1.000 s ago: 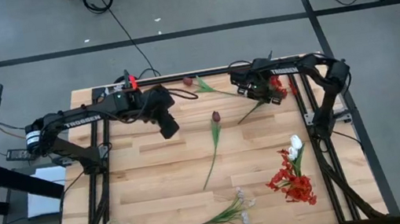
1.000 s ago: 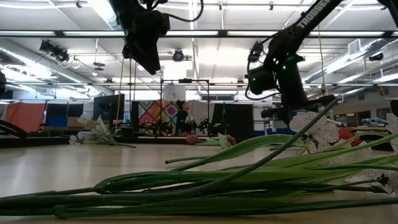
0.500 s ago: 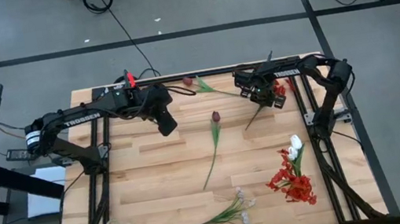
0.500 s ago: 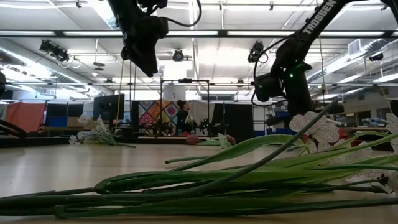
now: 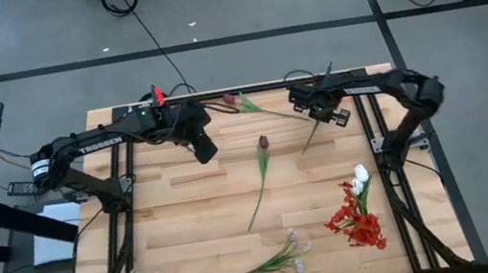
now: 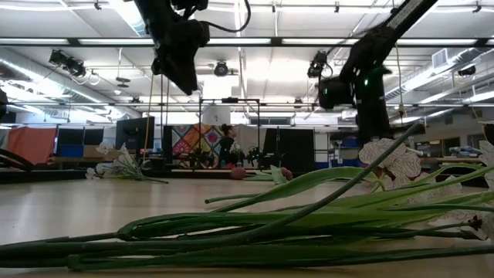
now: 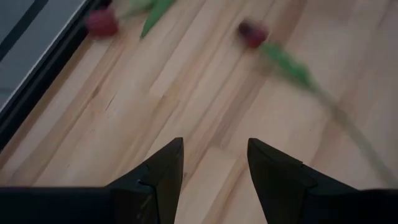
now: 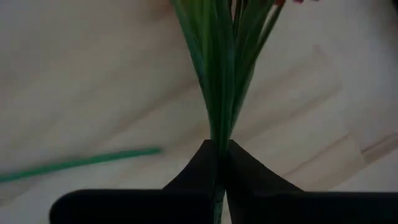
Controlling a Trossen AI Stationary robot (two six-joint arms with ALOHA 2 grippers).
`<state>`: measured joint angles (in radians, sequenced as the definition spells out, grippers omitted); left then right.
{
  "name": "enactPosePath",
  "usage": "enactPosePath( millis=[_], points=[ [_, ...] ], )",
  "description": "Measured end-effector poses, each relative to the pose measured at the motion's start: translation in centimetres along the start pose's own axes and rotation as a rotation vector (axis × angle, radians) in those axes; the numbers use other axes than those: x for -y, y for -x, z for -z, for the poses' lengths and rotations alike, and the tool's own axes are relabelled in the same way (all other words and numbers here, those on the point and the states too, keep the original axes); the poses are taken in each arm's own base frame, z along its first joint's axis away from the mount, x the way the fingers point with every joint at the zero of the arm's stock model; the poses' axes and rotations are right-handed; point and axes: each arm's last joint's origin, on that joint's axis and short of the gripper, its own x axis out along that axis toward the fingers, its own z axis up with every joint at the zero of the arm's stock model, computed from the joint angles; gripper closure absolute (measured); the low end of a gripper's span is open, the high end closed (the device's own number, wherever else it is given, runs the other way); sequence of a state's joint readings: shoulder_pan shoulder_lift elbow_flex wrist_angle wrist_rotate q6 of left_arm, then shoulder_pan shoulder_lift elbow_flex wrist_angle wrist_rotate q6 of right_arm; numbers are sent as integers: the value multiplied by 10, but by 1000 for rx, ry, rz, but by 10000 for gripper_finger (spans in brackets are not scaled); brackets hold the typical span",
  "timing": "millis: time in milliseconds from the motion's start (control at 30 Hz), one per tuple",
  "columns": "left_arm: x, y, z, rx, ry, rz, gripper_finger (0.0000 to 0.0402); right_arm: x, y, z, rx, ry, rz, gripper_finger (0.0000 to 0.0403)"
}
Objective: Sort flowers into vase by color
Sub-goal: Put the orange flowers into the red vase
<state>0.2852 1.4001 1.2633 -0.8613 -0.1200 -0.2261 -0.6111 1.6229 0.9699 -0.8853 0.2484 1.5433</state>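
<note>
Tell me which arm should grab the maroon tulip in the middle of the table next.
Left. The left gripper hovers open and empty near the maroon tulip, whose bud shows just ahead of its fingers. The right gripper is shut on a flower stem at the far right.

You are looking down on a light wooden table (image 5: 188,213) standing on a grey floor (image 5: 234,2) crossed by dark tape lines (image 5: 210,42). A black cable (image 5: 146,30) is trailing across that floor towards the table. At table height, ceiling lights (image 6: 231,42) are glowing over a large open hall, and a person (image 6: 227,147) is standing far back beside dark panels (image 6: 293,150).
</note>
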Motion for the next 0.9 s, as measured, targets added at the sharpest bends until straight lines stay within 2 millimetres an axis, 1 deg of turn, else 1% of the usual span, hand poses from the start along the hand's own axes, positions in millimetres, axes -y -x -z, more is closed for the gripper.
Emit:
enactPosePath(
  millis=[67, 133, 233, 300, 400, 467, 533, 600, 667, 733, 800, 900],
  points=[
    [2, 4, -6, 73, -4, 59, 218, 4, 18, 0, 32, 0, -75, 386],
    [4, 12, -13, 160, -21, 127, 218, 9, 38, -1, 69, -4, -174, 386],
    [7, 25, -22, 294, -46, 222, 219, 16, 66, 0, 128, 52, -336, 387],
    [8, 36, -27, 386, -63, 268, 219, 19, 85, 5, 166, 95, -458, 387],
    [6, 57, -29, 495, -92, 305, 219, 21, 116, 15, 268, 164, -679, 387],
    [4, 70, -25, 538, -99, 311, 219, 21, 137, 22, 347, 217, -836, 388],
    [1, 78, -14, 584, -101, 319, 218, 21, 159, 29, 430, 296, -1000, 389],
    [-2, 81, 4, 641, -93, 338, 219, 23, 182, 39, 518, 418, -1159, 390],
    [-4, 77, 25, 694, -63, 369, 219, 29, 202, 50, 606, 554, -1297, 390],
    [-6, 69, 46, 717, -46, 392, 219, 36, 219, 63, 703, 672, -1411, 390],
    [-7, 66, 62, 757, -37, 416, 218, 44, 229, 74, 795, 778, -1473, 390],
    [-9, 70, 75, 811, -41, 436, 218, 52, 235, 88, 954, 1013, -1482, 390]
  ],
)
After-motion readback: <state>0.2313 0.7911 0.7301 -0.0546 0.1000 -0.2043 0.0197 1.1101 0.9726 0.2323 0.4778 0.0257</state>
